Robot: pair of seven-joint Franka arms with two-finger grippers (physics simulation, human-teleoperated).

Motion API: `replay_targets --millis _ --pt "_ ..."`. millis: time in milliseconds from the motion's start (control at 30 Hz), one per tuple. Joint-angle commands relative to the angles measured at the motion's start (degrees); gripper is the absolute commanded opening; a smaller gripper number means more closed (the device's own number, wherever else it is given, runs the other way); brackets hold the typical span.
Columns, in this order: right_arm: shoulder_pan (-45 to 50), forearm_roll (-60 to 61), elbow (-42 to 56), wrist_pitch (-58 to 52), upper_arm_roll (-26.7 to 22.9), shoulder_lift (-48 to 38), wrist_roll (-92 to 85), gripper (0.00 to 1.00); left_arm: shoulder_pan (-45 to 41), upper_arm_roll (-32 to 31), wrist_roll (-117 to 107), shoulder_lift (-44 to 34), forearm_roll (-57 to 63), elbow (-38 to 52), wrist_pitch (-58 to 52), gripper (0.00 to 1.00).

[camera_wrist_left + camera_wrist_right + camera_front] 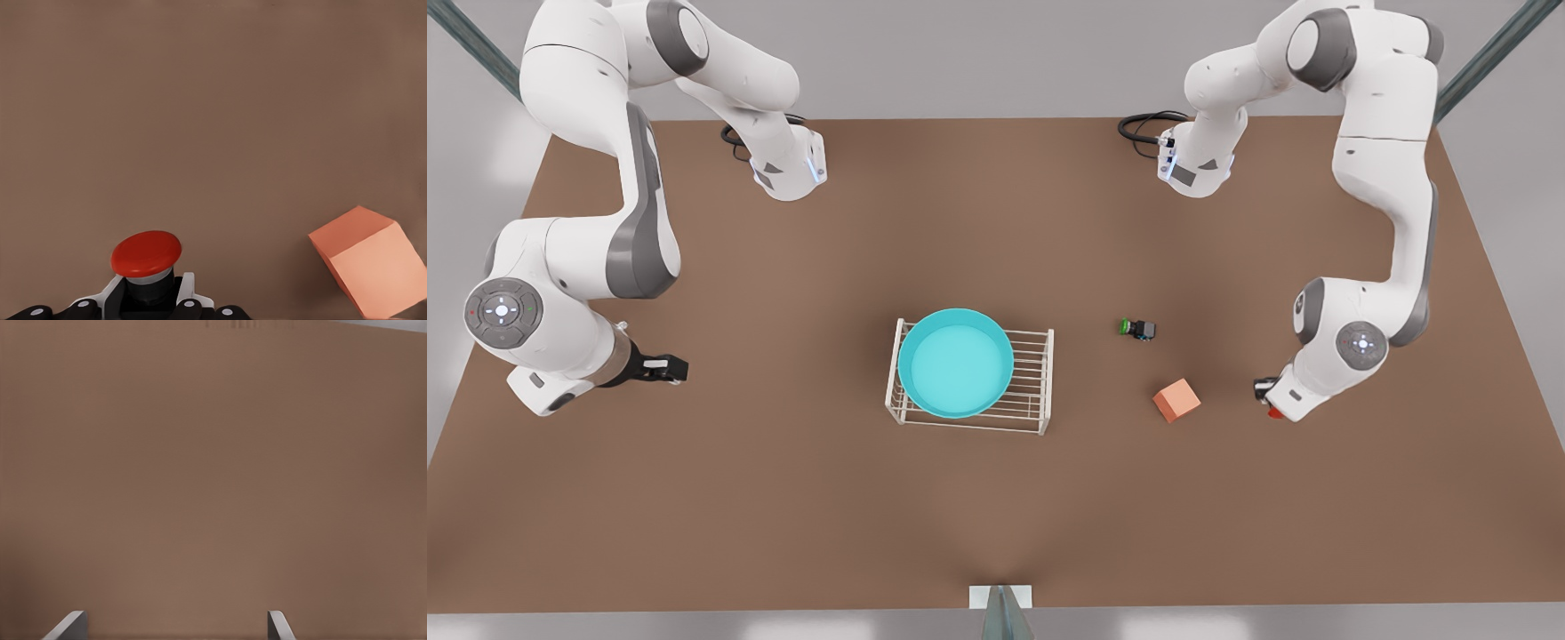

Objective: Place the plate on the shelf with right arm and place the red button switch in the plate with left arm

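Observation:
The cyan plate (pixel 956 363) rests on top of the white wire shelf (pixel 1034 420) in the middle of the table. At the front view's right, my left gripper (pixel 1267 400) is low over the table. It is shut on the red button switch (pixel 145 253), its white pads pressed against both sides of the black body; the red cap (pixel 1274 413) peeks out under the wrist. My right gripper (pixel 676 367) waits at the front view's left, well away from the shelf. Its fingers (pixel 67 627) are open with only bare table between them.
An orange-pink cube (pixel 1176 400) lies on the table between the shelf and my left gripper, close beside the held switch (pixel 373 260). A green-capped switch (pixel 1137 329) lies on its side behind the cube. The brown table (pixel 783 498) reaches to the near edge.

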Motion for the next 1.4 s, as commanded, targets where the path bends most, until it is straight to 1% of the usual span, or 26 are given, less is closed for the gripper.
replay_targets --millis 0,67,133,233,300,433,533,767,867,1033,1100,1233,1300,1367 --pt "-0.02 0.03 0.03 0.01 0.02 -0.08 -1.30 1.00 0.03 -2.18 -11.17 -0.13 -2.94 3.61 -12.52 0.47" --pt "-0.02 0.03 0.12 0.01 -0.07 -0.08 -1.30 1.00 0.03 -4.56 -15.74 -0.13 -3.03 5.20 -13.49 0.47" --pt "-0.02 0.11 0.20 0.10 -0.07 -0.08 -1.30 1.00 -0.06 -7.45 -20.05 -0.04 -3.29 8.19 -18.67 0.47" --pt "-0.02 0.11 0.20 0.19 0.10 -0.08 -1.30 1.00 -0.06 -11.41 -27.08 -0.04 -3.91 9.59 -19.90 0.47" --pt "0.07 0.11 0.20 0.81 0.10 0.10 -1.30 1.00 -1.11 -13.87 -32.62 0.14 -3.99 12.23 -23.59 0.47" --pt "0.07 0.11 0.29 2.65 0.28 0.36 -1.30 1.00 -7.71 -14.23 -45.54 0.75 -6.98 15.75 -23.77 0.47" --pt "-0.02 0.03 0.29 2.74 0.02 0.36 -1.39 1.00 -10.52 -14.66 -52.22 0.75 -9.53 17.77 -23.77 0.47" --pt "-0.02 0.47 0.29 2.83 0.02 0.45 -1.48 1.00 -18.60 -15.54 -69.79 3.12 -10.58 26.73 -22.45 0.47" --pt "-0.02 0.47 0.29 2.83 0.02 0.36 -1.48 1.00 -22.91 -15.46 -82.10 4.27 -10.50 27.26 -11.56 0.47" --pt "-0.54 0.82 0.29 2.47 0.02 0.36 -1.83 1.00 -27.66 -15.28 -93.00 7.34 -9.71 27.26 2.41 0.47" --pt "-0.81 0.82 0.29 2.74 0.02 0.36 -1.83 1.00 -29.41 -15.19 -95.19 8.57 -9.53 27.44 5.84 0.47" --pt "-0.72 0.82 0.29 2.56 0.19 0.36 -1.74 1.00 -34.24 -13.61 -105.74 12.79 0.39 28.40 11.91 0.47" --pt "-0.72 0.82 0.29 2.48 0.19 0.36 -1.74 1.00 -37.67 -11.15 -108.03 13.85 1.72 29.54 12.26 0.48" --pt "-0.72 0.82 0.29 2.56 0.19 0.36 -1.74 1.00 -38.47 -10.53 -108.56 14.02 1.72 29.54 12.71 0.48"
